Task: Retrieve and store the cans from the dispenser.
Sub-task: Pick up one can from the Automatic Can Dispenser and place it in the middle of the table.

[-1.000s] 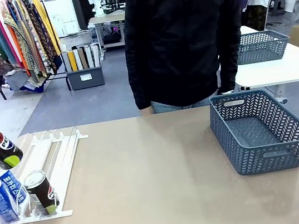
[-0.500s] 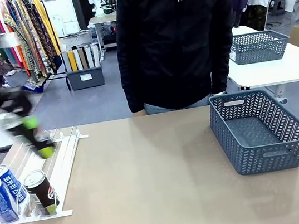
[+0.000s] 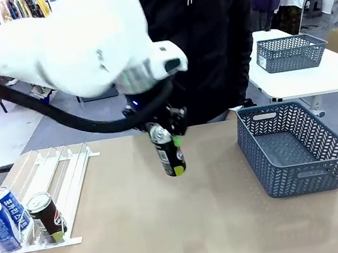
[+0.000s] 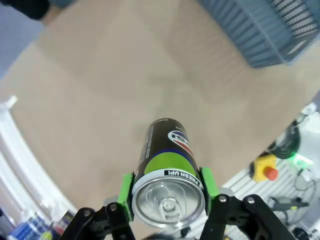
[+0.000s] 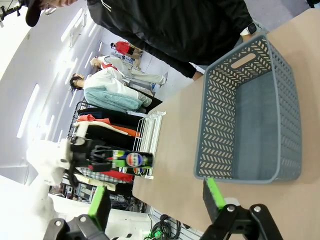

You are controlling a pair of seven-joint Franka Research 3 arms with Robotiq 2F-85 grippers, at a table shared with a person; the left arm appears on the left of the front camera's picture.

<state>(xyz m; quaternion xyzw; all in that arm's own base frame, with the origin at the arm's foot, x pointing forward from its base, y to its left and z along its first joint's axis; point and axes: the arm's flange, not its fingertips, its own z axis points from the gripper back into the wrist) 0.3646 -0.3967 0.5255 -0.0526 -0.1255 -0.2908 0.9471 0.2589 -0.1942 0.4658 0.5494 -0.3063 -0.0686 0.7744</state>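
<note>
My left gripper (image 3: 163,132) is shut on a dark can with a green band (image 3: 168,150), holding it above the middle of the table. In the left wrist view the same dark can (image 4: 169,169) sits between the green pads (image 4: 125,196), silver top toward the camera. The white dispenser (image 3: 61,174) lies at the table's left, with two blue cans (image 3: 4,218) and one dark can (image 3: 47,216) at its front stops. My right gripper (image 5: 155,198) is open, nothing between its fingers; its view shows the held can (image 5: 131,160) far off.
A grey-blue lattice basket (image 3: 293,146) stands at the table's right, also seen as the basket (image 5: 250,115) in the right wrist view. A person in a black jacket (image 3: 207,38) stands at the far edge. Another basket (image 3: 290,52) rests on a white table behind.
My left arm has swung from above the dispenser at the far left to the table's middle, carrying the dark can toward the basket. The dispenser's three cans have not moved.
</note>
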